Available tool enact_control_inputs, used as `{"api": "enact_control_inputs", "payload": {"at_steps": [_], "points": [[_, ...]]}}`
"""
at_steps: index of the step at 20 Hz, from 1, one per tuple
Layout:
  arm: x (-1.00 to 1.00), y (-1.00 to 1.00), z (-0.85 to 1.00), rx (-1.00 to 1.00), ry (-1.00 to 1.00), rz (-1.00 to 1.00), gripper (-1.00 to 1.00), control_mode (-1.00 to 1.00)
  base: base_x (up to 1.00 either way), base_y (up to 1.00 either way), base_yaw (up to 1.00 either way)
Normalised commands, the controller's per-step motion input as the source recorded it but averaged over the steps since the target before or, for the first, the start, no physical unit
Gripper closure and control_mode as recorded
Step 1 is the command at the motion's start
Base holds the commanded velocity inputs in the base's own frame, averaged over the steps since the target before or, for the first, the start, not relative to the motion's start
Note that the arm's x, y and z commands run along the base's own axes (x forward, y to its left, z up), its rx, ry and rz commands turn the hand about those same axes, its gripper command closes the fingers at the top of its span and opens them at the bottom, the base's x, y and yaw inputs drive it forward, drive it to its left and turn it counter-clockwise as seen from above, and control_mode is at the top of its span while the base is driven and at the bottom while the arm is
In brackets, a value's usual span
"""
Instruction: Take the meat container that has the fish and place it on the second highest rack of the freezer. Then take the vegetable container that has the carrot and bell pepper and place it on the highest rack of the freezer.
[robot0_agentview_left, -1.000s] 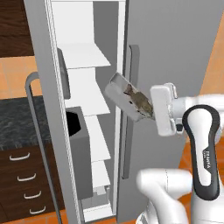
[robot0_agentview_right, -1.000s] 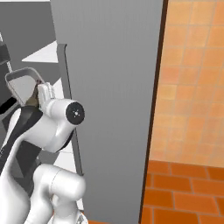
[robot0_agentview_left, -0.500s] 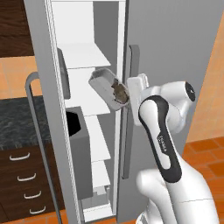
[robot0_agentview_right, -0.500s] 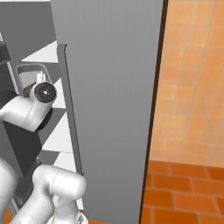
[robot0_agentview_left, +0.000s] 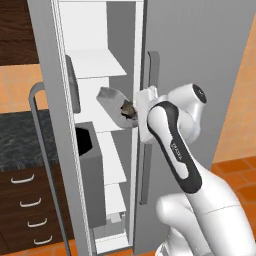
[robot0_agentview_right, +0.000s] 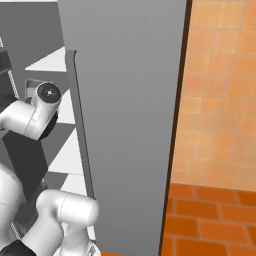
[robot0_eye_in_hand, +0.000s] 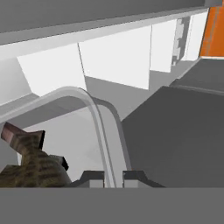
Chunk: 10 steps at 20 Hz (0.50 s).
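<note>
Tall grey-sided freezer (robot0_agentview_left: 200, 45) with its narrow white interior open, stacked white shelves (robot0_agentview_left: 100, 65) running down the compartment. A long grey bar handle (robot0_agentview_left: 150, 125) stands on the closed door just right of the opening; a second curved grey handle (robot0_agentview_left: 42, 150) belongs to the open door at the left. A dark grey bin (robot0_agentview_left: 92, 165) sits on the inner left side of the compartment, below shelf level. Beside the freezer, a dark speckled countertop (robot0_agentview_left: 20, 135) tops dark wooden drawers (robot0_agentview_left: 25, 210) with pale handles; an orange tiled wall (robot0_agentview_right: 220, 90) lies to the right.

The clear shallow meat container (robot0_agentview_left: 114, 102) is held tilted at the mouth of the compartment, over the second shelf from the top, its far end inside the opening. The small mottled olive-brown fish (robot0_eye_in_hand: 30, 168) lies in it, near the gripped end. The jaws of the gripper (robot0_eye_in_hand: 113, 178) are clamped on the container's thin rim (robot0_eye_in_hand: 98, 127).
</note>
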Motion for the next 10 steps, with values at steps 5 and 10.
{"api": "enact_control_inputs", "payload": {"at_steps": [5,10], "points": [[0.26,0.08,-0.07,-0.07,0.12,-0.07,1.0,-1.0,0.0,0.0,0.0],[0.33,0.07,0.0,-0.07,0.01,-0.14,1.0,-1.0,0.0,0.0,0.0]]}}
